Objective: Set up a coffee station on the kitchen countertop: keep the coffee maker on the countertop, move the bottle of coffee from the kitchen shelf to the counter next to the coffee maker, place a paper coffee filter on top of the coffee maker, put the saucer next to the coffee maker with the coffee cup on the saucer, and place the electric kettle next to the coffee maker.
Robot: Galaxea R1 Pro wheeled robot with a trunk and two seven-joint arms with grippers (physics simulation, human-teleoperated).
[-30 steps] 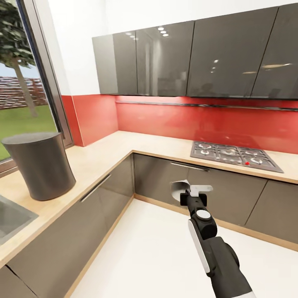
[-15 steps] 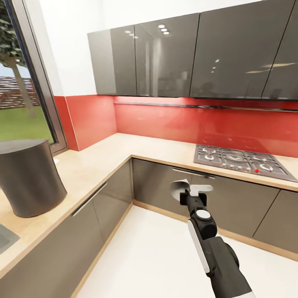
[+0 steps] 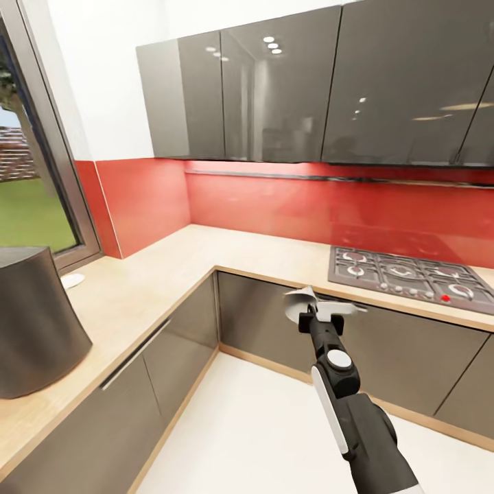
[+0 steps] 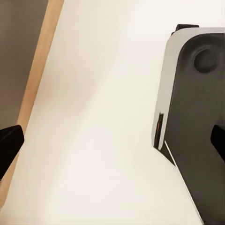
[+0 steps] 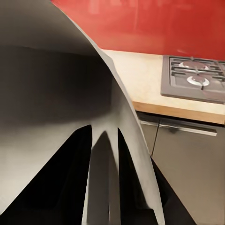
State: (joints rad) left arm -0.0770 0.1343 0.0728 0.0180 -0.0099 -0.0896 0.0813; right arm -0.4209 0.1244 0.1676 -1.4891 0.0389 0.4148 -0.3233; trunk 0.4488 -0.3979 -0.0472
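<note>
The robot is standing in the corner of an L-shaped kitchen, facing the worktop [image 3: 206, 254] where its two runs are meeting under the red splashback [image 3: 295, 206]. Taking the gas hob [image 3: 412, 274] as the mark: it is sitting in the worktop along the back wall, and the right arm is reaching out over the pale floor [image 3: 261, 425] in front of the grey cabinet doors just below and to the hob's left. The right gripper [image 3: 317, 314] is pinching the paper filter [image 3: 300, 304], jaws drawn nearly together on the thin white cone; through the right wrist camera the filter [image 5: 61, 93] is spreading wide across the fingers [image 5: 70, 187], with the hob [image 5: 194, 79] showing beyond it.

Far to the hob's left, along the window side, a tall dark grey cylinder [image 3: 31, 322] is standing on the worktop, and a small white disc [image 3: 71, 280], possibly the saucer, is lying just behind it near the window frame [image 3: 58, 171].

The left gripper is pointing at the floor; its two dark fingertips [image 4: 9, 143] are sitting well apart, holding nothing.
</note>
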